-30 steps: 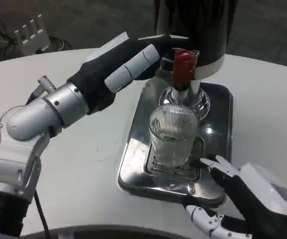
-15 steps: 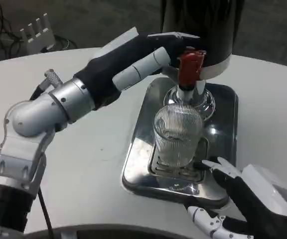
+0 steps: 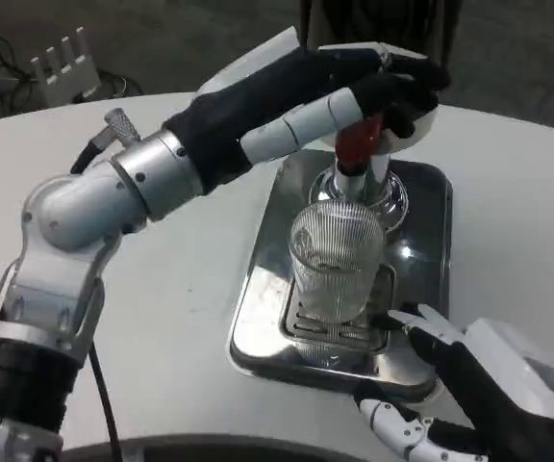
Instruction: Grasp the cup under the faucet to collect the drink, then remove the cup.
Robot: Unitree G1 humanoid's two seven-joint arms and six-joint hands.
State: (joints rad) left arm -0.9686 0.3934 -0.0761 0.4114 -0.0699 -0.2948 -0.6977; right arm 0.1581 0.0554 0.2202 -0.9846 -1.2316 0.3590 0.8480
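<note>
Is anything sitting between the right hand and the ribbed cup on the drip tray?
Nothing visible. The right hand sits at the tray's near right corner, its fingertips just short of the cup. The left hand is up at the red faucet handle, out of that path.

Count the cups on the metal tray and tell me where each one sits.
1. The ribbed clear cup stands upright on the drip grate of the metal tray, directly below the red faucet handle. Nothing suggests another cup hidden behind the arm.
</note>
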